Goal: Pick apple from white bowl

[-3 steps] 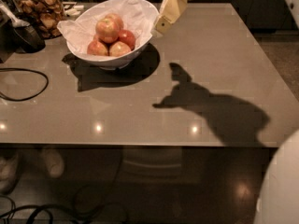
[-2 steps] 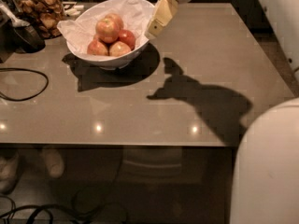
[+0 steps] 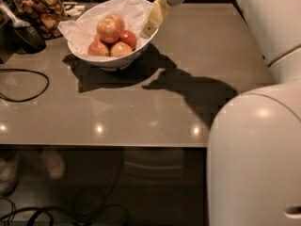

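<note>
The white bowl (image 3: 91, 55), lined with crumpled white paper, stands at the back left of the grey table. It holds several apples. The largest apple (image 3: 108, 30), yellow-orange with a pinkish-red blush, lies on top; a deep red apple (image 3: 128, 38) lies to its right. My gripper (image 3: 152, 23) hangs above the bowl's right rim, just right of the apples, pointing down and to the left. Nothing shows in it.
A glass jar of brown snacks (image 3: 42, 11) stands at the back left beside a dark object (image 3: 27, 36). A black cable (image 3: 23, 84) loops on the table's left side. My arm's white body (image 3: 256, 149) fills the right foreground.
The gripper has moved left, closer to the bowl's right rim. The arm's white body has swung further into the right of the view, and the bowl has stayed in the same place.
</note>
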You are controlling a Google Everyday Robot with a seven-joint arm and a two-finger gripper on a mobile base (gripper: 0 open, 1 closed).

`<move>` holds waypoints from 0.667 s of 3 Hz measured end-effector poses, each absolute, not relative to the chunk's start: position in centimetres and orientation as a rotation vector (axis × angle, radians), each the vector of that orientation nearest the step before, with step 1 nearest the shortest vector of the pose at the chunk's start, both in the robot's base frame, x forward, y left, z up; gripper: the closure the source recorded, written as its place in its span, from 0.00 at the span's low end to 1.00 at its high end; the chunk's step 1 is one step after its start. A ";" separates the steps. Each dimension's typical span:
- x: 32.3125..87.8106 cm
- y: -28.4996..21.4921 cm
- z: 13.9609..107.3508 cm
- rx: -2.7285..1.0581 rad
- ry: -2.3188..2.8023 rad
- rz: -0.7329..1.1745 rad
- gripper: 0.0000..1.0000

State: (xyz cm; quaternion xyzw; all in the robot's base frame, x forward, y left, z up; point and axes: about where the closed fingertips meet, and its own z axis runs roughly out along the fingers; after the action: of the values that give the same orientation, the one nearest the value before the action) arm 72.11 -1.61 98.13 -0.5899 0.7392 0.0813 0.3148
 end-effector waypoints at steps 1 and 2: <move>72.8 -0.4 98.3 -1.584 1.933 0.214 0.09; 72.8 1.2 99.2 -1.626 1.897 0.222 0.10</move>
State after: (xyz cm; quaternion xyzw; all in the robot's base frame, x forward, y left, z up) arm 72.84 1.20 99.17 -0.6160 0.7187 0.0841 0.3115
